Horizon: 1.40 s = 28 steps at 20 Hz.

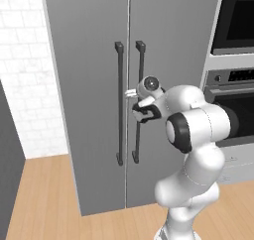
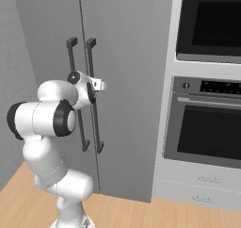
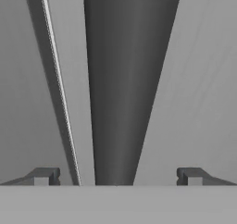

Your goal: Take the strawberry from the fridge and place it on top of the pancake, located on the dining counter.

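Left base view: we see the fridge with both doors closed, its two dark bar handles side by side at the door seam. The gripper is up against the right handle, roughly at mid-height of the bar. A black-glass oven sits in the wall to the right of the fridge. The strawberry cannot be seen with the doors closed.

Right base view: we note the gripper reaching at the right handle, with the left handle just beside it. The oven stands to the right.

Hand view: the right handle runs as a dark bar straight up between the two fingertips. The fingers are spread wide, one on each side of the bar, with no visible contact. The door seam runs just left of the bar.
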Tool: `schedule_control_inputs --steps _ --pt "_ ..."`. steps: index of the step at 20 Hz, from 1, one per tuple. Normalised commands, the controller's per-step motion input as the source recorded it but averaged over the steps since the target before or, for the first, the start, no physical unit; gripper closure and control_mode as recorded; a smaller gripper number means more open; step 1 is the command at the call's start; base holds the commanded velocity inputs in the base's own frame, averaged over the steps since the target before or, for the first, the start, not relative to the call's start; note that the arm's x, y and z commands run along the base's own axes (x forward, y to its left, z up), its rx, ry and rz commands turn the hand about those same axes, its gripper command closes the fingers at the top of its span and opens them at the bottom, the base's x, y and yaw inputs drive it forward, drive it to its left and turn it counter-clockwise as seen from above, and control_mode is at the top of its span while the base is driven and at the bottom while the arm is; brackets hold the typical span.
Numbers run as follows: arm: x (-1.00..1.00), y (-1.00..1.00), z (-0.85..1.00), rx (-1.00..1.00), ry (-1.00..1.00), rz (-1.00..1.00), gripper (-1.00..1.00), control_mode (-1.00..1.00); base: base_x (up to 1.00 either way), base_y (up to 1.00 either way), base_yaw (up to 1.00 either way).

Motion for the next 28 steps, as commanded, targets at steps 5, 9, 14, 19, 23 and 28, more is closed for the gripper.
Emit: schedule_control_inputs --steps 5,9,14,19,23,28 --pt "0.42 -0.09 -0.19 0.0 0.07 -0.07 1.0 -1.0 0.0 0.0 0.0" --pt "0.04 -0.6 -0.17 -0.01 0.31 -0.14 1.0 -1.0 0.0 0.0 0.0" --pt "-0.17 -0.96 -0.05 0.0 0.04 -0.06 1.0 -1.0 0.0 0.0 0.0" --pt "-0.63 -1.0 0.0 0.02 -0.11 -0.01 1.0 -1.0 0.0 0.0 0.0" --pt "-0.82 -1.0 0.0 0.06 -0.2 0.0 1.0 -1.0 0.0 0.0 0.0" --pt "-0.66 -1.0 0.0 0.1 -0.07 0.0 1.0 -1.0 0.0 0.0 0.0"
